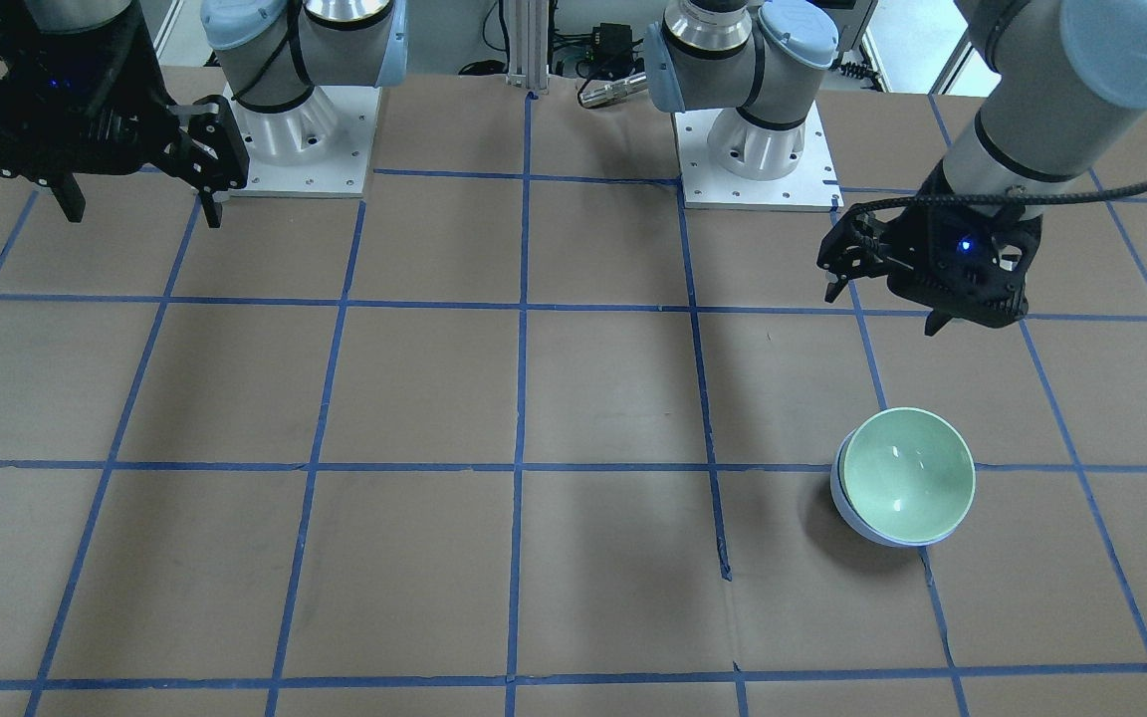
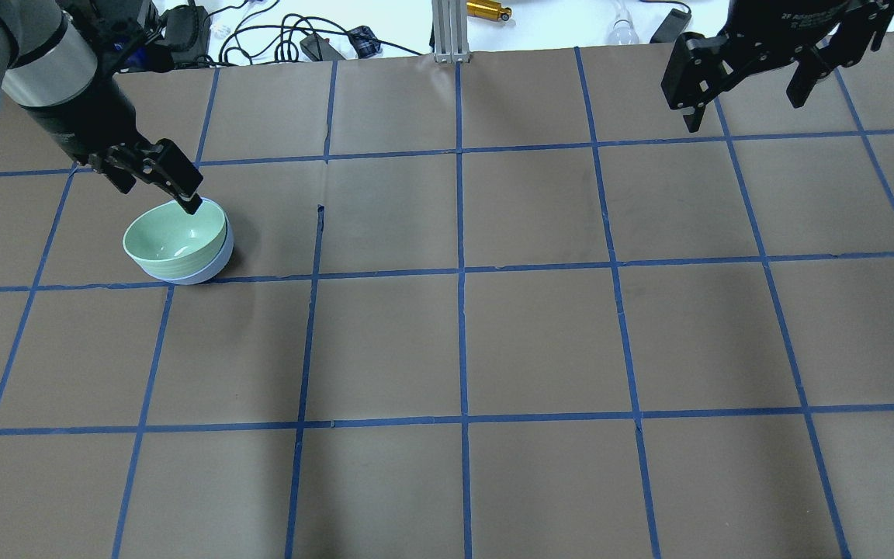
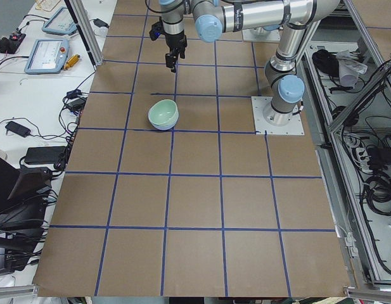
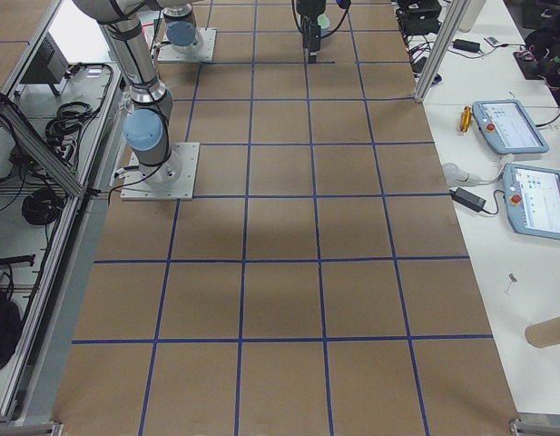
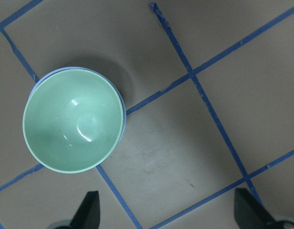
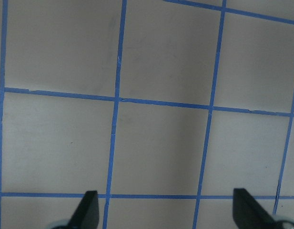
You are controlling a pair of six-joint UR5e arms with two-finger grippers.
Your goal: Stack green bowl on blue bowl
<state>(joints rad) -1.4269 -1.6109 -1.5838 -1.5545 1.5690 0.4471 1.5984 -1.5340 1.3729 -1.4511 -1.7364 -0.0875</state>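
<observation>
The mint-green bowl (image 1: 910, 483) sits nested upright inside the pale blue bowl (image 1: 844, 506), of which only the outer wall and rim edge show. The pair also shows in the overhead view, green bowl (image 2: 174, 237) in blue bowl (image 2: 220, 262), and in the left wrist view, green bowl (image 5: 73, 121) with the blue rim (image 5: 124, 125) around it. My left gripper (image 1: 882, 311) (image 2: 158, 194) (image 5: 167, 214) is open and empty, raised above the table just off the bowls. My right gripper (image 1: 140, 211) (image 2: 743, 109) (image 6: 167, 214) is open and empty, far away near its base.
Brown paper with a blue tape grid (image 2: 461, 272) covers the table. The two arm bases (image 1: 300, 139) (image 1: 758, 149) stand at the robot's edge. Cables and a metal post (image 2: 447, 31) lie beyond the far edge.
</observation>
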